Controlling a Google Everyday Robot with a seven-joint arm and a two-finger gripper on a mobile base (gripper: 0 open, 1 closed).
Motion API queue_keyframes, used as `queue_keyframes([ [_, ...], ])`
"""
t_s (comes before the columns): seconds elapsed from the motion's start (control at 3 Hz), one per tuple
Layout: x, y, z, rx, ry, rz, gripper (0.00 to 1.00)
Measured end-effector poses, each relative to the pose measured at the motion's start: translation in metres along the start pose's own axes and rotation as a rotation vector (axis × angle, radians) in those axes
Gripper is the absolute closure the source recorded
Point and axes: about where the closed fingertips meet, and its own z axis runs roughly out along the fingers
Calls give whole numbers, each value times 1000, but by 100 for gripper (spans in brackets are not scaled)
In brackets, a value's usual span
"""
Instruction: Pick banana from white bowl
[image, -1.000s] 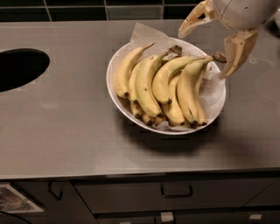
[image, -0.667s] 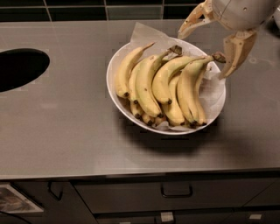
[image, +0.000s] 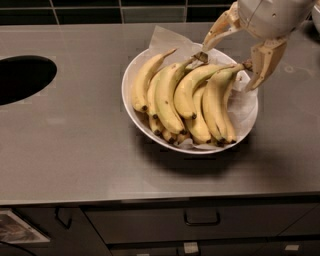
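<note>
I see the banana lying at the right of the white bowl on the counter, its stem end between the gripper's jaws. They're spread wide, gripping nothing, with one tip just beside that stem.

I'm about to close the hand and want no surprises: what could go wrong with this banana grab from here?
1. The open hand straddles the stem ends at the far right of the white bowl, where the bananas crowd together. Closing may pinch a neighbour's stem along with the banana.
2. One finger hangs just over the crumpled paper by the rim. It could snag the paper and drag or tip the bowl.
</note>
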Motion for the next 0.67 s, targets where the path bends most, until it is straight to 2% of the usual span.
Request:
queue_keyframes([
  [0.67, 6, 2, 13, -26, -26, 3, 38],
])
